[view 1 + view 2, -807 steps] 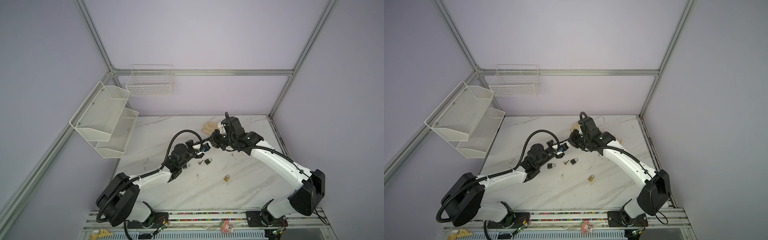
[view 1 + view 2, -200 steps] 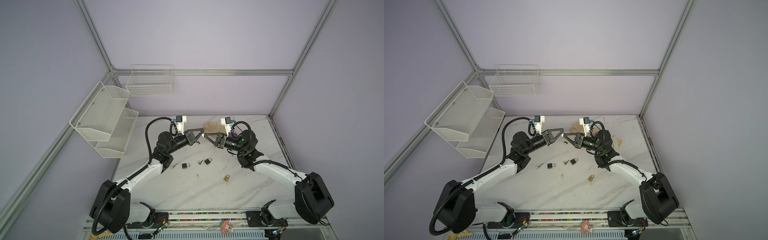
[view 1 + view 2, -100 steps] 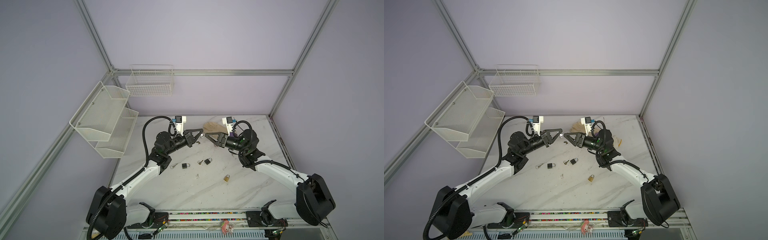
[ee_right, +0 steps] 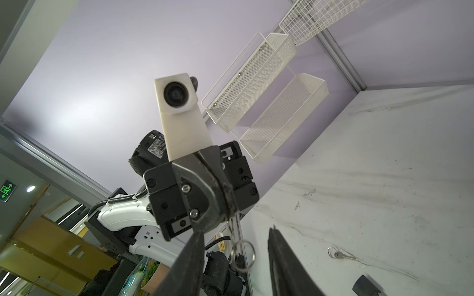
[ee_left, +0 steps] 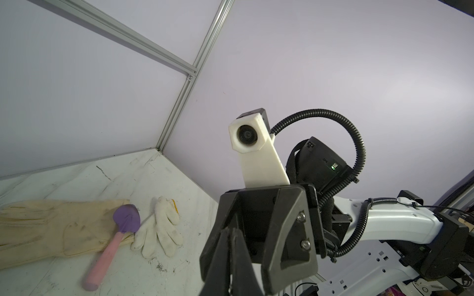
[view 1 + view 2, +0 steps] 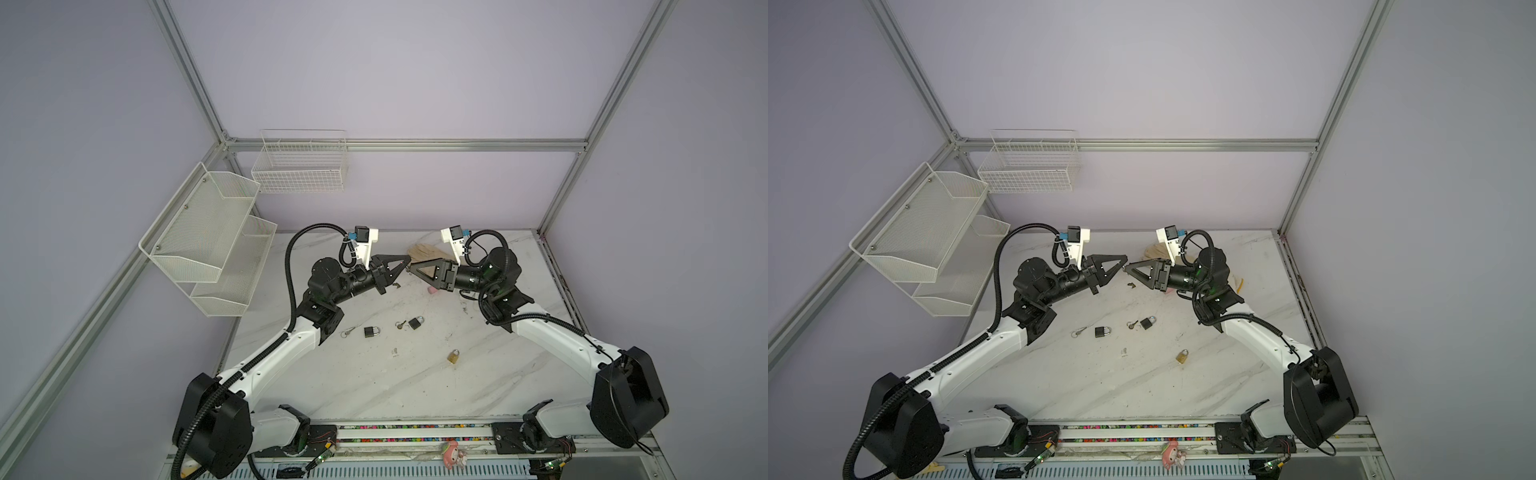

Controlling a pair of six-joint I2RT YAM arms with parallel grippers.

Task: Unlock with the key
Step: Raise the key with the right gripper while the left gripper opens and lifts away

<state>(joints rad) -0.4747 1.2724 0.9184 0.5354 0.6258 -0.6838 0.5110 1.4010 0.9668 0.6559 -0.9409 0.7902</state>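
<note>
I am pinching my left end effector (image 6: 408, 260) shut on the key ring (image 4: 242, 256), which is dangling high above the counter (image 6: 415, 386); my right end effector (image 6: 410, 270) is standing narrowly open and empty, tip to tip with it; a black padlock (image 6: 372, 331) is lying well below; I am risking the tips colliding, or the swinging ring twisting loose and dropping.

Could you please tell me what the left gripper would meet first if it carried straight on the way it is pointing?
Most likely the right gripper: in both top views the left gripper points straight at its tips, almost touching them, though depth is unclear.
</note>
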